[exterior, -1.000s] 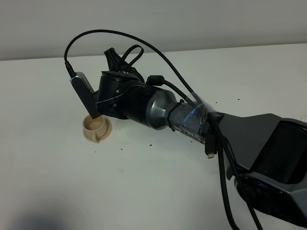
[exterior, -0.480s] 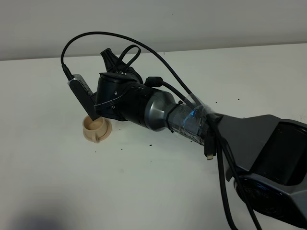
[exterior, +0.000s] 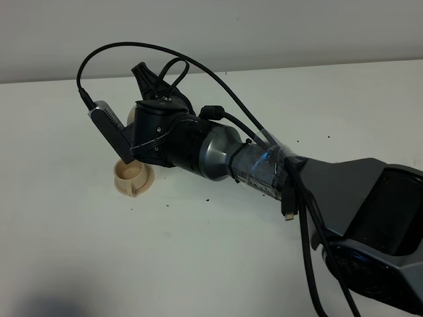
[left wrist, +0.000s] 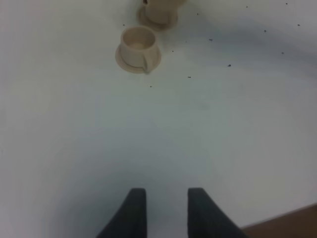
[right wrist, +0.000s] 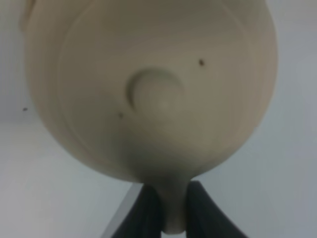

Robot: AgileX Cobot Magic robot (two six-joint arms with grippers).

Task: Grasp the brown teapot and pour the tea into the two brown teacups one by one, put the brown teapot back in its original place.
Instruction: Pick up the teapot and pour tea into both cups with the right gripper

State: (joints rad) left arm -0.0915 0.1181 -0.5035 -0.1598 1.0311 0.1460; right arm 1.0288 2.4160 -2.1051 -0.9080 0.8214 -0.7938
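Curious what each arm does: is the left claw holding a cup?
No: the left gripper is open over bare table, with the nearest cup well apart from it.

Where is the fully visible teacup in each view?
Exterior high: teacup left of centre, just under the right arm.
Left wrist: teacup ahead of the open left tool, before a second cup.
Right wrist: absent; the teapot fills it.
Shared landmark: dark speck by its handle.

White table (exterior: 198,264): cup (exterior: 131,172) on saucer (exterior: 149,179) at left, second cup (left wrist: 159,7) just beside it, dark specks (exterior: 207,197) scattered mid-table.
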